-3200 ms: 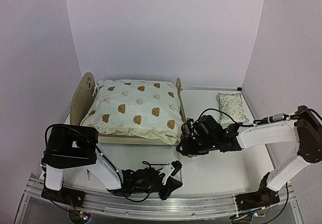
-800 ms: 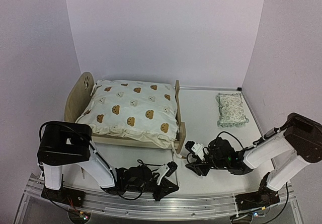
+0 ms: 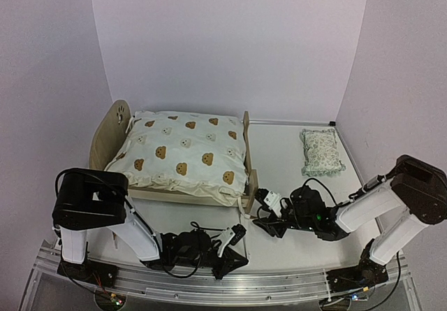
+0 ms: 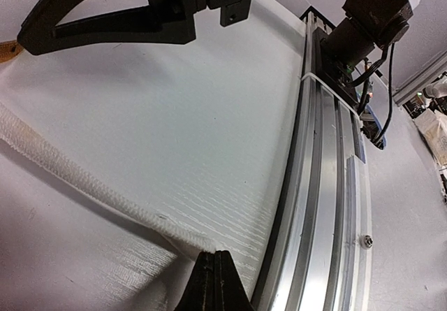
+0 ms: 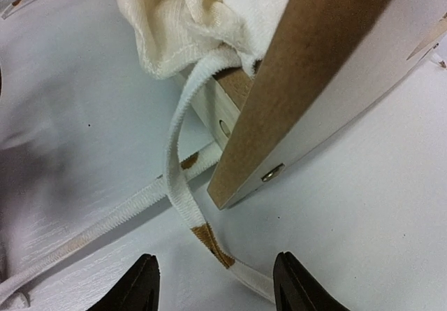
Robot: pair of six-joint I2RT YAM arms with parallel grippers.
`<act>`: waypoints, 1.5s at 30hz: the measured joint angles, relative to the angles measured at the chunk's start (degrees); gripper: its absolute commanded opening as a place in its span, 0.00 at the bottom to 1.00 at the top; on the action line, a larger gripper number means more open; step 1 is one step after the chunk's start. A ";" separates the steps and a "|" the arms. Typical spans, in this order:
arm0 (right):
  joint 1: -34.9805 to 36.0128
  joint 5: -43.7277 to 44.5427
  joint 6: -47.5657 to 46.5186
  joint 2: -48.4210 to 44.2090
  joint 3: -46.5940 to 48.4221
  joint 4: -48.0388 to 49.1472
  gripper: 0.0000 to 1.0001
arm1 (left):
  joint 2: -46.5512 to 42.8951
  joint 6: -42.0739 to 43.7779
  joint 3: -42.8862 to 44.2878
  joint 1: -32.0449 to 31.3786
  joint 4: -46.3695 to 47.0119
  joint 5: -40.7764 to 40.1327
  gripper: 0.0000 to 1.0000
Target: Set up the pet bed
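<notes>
Right hand point(image 5: 215, 257) has crept up toward the low footboard since the previous top view, now sitting just beside its near corner; nothing else shifted, and the left arm is as it was. Small light plywood pet bed point(image 3: 112, 133) stands on the white table point(image 3: 279, 157), headboard end far from the right hand, footboard end nearest it. Cream bear-print ruffled quilt point(image 3: 185, 154) covers the bed and spills over the footboard's near corner. Small green-patterned pillow point(image 3: 321, 152) lies well apart, beyond the footboard side. Right hand: jaws apart, empty. In its wrist view the footboard corner point(image 5: 307, 80) is straight ahead and close, and a white ribbon tie with a brown patch point(image 5: 178, 164) drops from the quilt beside that corner and runs flat on the table between the fingertips. Left hand point(image 4: 214, 276): clenched shut, low on the table, well short of the footboard; a white ribbon ends right at its tips, but I cannot tell whether it is pinched. Risks, as judged: the ribbon lies thin and flat, so closing jaws may scrape over it and come up empty. Two ribbons cross beside the footboard corner, so the wrong one may be taken. Any pull could drag the quilt off the footboard. Advancing further may knock the corner and skid the light bed.
</notes>
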 measured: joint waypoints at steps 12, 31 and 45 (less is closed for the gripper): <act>-1.49 -1.34 0.12 7.16 1.32 1.66 0.50 | 0.11 -0.13 0.02 0.07 0.20 0.20 0.00; -1.77 -5.08 2.87 9.37 2.71 3.48 0.04 | 0.46 -0.42 0.02 0.53 0.52 0.33 0.00; 3.43 -12.69 19.81 -3.76 3.12 -6.65 0.04 | -0.50 -0.22 -2.12 0.52 1.93 0.35 0.00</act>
